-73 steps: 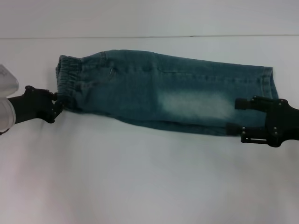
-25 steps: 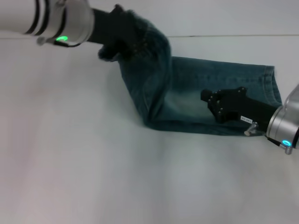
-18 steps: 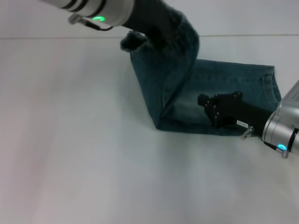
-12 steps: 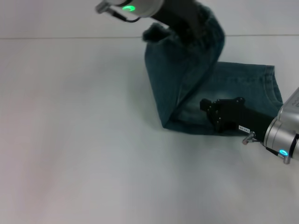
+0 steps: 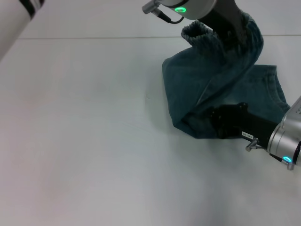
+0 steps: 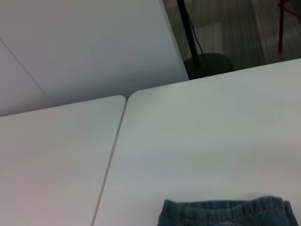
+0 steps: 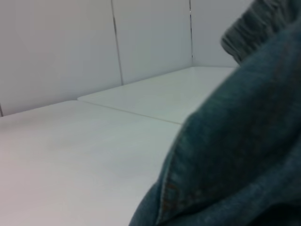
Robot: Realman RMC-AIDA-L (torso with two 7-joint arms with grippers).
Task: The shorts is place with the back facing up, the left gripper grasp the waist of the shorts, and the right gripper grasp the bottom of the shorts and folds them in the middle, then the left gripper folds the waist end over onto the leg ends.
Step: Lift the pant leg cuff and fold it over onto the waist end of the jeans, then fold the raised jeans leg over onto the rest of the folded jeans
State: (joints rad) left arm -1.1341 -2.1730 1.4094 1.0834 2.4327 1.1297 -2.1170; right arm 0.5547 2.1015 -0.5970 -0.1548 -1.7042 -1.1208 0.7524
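- The left pincer [image 5: 230, 29] grips the waist [image 5: 200, 33], lifted above the shorts [image 5: 197, 89] on the desk [image 5: 84, 141].
- The right pincer [image 5: 225, 120] presses the shorts' near edge; its grip cannot be told.

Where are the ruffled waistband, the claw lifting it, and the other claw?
the waist [image 5: 197, 33], head view, on its gathered band.
the left gripper [image 5: 230, 28], head view, black claw body.
the right gripper [image 5: 225, 120], head view, claw tip.

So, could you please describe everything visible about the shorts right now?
The shorts are faded blue-green denim, already folded lengthwise. The left pincer holds the ruffled elastic waist lifted in the air above the leg end, which lies flat on the white table. The right pincer rests on the lower layer near the fold.
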